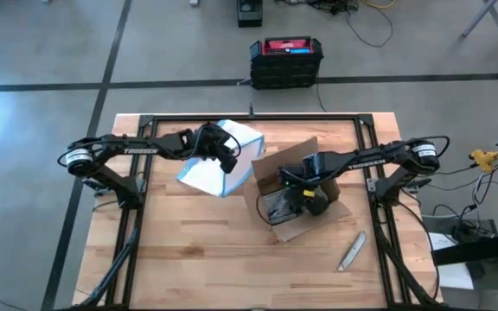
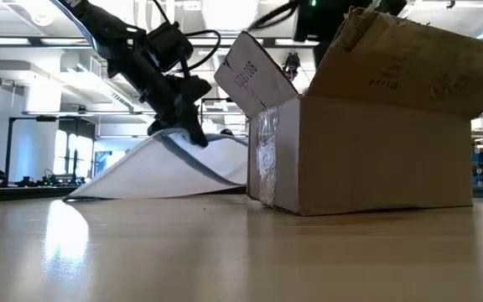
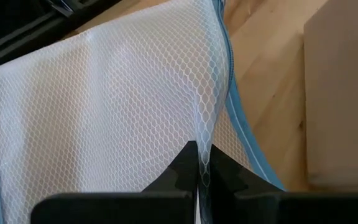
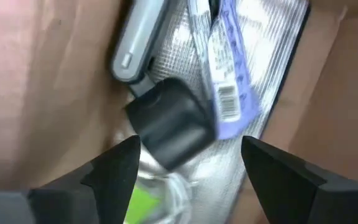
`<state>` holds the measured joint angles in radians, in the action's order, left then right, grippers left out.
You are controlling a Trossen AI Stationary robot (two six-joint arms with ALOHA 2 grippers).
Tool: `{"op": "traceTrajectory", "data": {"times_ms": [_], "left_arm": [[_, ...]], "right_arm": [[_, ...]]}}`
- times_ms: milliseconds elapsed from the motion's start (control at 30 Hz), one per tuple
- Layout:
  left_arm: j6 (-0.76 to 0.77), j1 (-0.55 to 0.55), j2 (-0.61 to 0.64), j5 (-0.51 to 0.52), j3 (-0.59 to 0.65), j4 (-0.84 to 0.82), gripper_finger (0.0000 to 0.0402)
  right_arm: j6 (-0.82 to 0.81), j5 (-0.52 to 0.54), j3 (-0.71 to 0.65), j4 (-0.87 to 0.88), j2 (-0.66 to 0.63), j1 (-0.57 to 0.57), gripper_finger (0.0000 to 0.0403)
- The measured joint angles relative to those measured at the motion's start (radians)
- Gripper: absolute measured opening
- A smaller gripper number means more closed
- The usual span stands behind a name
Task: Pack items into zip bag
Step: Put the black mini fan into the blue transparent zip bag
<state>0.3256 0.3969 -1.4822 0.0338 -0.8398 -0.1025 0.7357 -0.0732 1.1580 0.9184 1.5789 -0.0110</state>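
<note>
Mesh fabric of the zip bag [image 3: 104, 112] was pinched between the closed fingers of the left gripper [image 3: 199, 177], which held a fold of it raised above the wooden surface [image 1: 197, 233]. The bag was white netting with a blue strip along its edge, and in the low view it sloped from the left gripper [image 2: 193, 134] down to the surface, its far end away from the cardboard box [image 2: 376, 143]. From above, the bag [image 1: 223, 160] lay left of the box [image 1: 296, 194], near the back of the surface.

The right gripper [image 1: 305, 197] hung inside the open box, fingers [image 4: 114, 171] spread wide with nothing between them. Below it lay a jumble: a grey handled tool [image 4: 138, 40], a dark block [image 4: 169, 121], a packet with a purple barcode label [image 4: 229, 81], silvery wrapping and something bright green [image 4: 145, 208]. I could not make out the small whitish items among them.

A slim grey tool [image 1: 351, 250] lay on the surface near the front right, well apart from the box.
</note>
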Motion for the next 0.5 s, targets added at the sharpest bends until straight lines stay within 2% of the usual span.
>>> {"op": "traceTrajectory", "data": {"times_ms": [133, 333, 500], "left_arm": [[0.063, -0.001, 0.0, 0.0, 0.0, 0.004, 0.0], [0.068, -0.001, 0.0, 0.0, 0.0, 0.031, 0.0], [0.056, -0.003, 0.0, -0.001, 0.0, 0.053, 0.0]], "right_arm": [[0.102, 0.024, 0.0, -0.033, 0.013, 0.034, 0.0277], [0.254, 0.023, -0.001, -0.024, 0.025, 0.071, 0.0277], [0.273, 0.024, 0.0, -0.024, 0.033, 0.082, 0.0264]]}}
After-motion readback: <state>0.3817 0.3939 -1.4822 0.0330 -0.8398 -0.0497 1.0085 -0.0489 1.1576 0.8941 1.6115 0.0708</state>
